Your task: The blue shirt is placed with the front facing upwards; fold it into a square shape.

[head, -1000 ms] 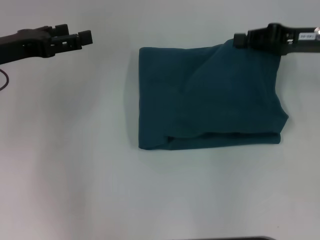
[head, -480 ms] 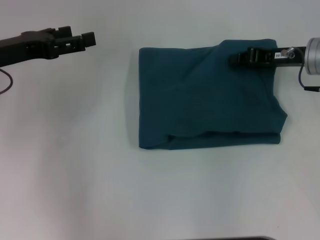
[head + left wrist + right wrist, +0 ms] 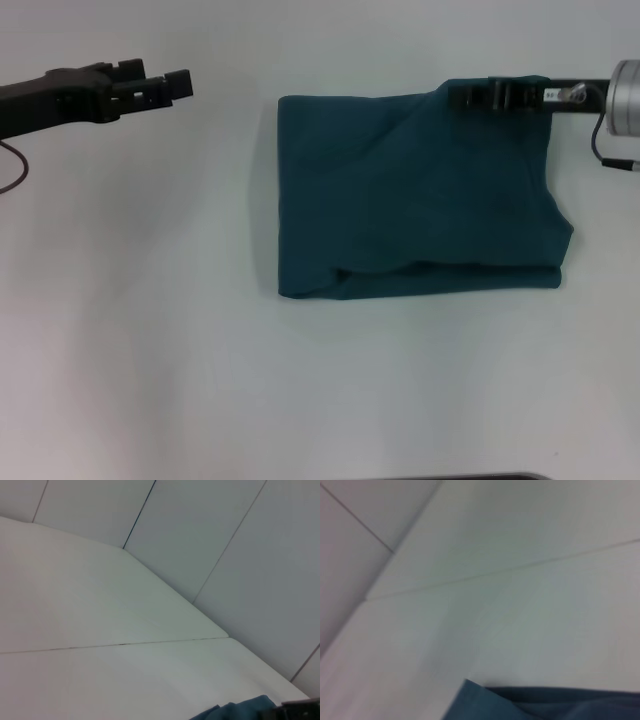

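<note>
The blue shirt (image 3: 420,195) lies folded into a rough rectangle in the middle of the white table (image 3: 150,300), its plain teal side up, with a doubled fold along the near edge. My right gripper (image 3: 470,96) has closed on the shirt's far right corner, its arm reaching in from the right. My left gripper (image 3: 165,82) stands open over bare table, well to the left of the shirt and holding nothing. The left wrist view catches a corner of the shirt (image 3: 235,712), and the right wrist view shows its edge (image 3: 520,702).
White table surface surrounds the shirt on all sides. A pale panelled wall (image 3: 225,540) rises behind the table. A dark cable (image 3: 10,165) loops at the far left edge. A dark strip (image 3: 470,477) shows at the near edge.
The right gripper moved nearer over the shirt's far right part, then drew back to its far edge. The left gripper stayed put. The shirt's far right corner is now pinched in the right gripper.
</note>
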Available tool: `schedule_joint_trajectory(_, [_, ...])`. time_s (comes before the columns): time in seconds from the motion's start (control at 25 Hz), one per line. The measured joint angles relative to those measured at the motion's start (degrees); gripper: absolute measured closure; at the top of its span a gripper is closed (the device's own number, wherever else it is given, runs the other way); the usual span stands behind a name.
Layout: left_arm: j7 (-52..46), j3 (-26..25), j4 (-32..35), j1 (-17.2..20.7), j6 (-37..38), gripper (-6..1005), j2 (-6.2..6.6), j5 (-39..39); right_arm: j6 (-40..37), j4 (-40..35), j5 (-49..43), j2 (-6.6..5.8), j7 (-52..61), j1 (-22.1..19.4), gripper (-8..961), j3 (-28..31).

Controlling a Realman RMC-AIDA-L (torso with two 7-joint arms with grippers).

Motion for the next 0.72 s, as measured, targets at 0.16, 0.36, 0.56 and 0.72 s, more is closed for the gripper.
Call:
schedule_joint_trajectory(0.16, [-0.02, 0.06, 0.11, 0.02, 0.03, 36, 0.03, 0.0, 5.83, 0.51, 2.07, -0.33, -1.05, -0.31, 949, 1.22])
schedule_joint_trajectory(0.36, [-0.02, 0.06, 0.23, 0.03, 0.03, 35, -0.01, 0.0, 10.05, 0.12, 0.6, 0.02, -1.86, 0.23, 948, 0.26])
schedule_joint_trajectory(0.56, [-0.01, 0.06, 0.45, 0.03, 0.16, 35, 0.05, -0.01, 12.12, 0.05, -1.17, 0.14, -2.06, -0.2, 946, -0.83])
schedule_joint_trajectory(0.72, [0.39, 0.13, 0.53, 0.02, 1.85, 35, 0.02, -0.02, 12.2, 0.23, -1.05, -0.33, -2.07, -1.43, 945, -0.05])
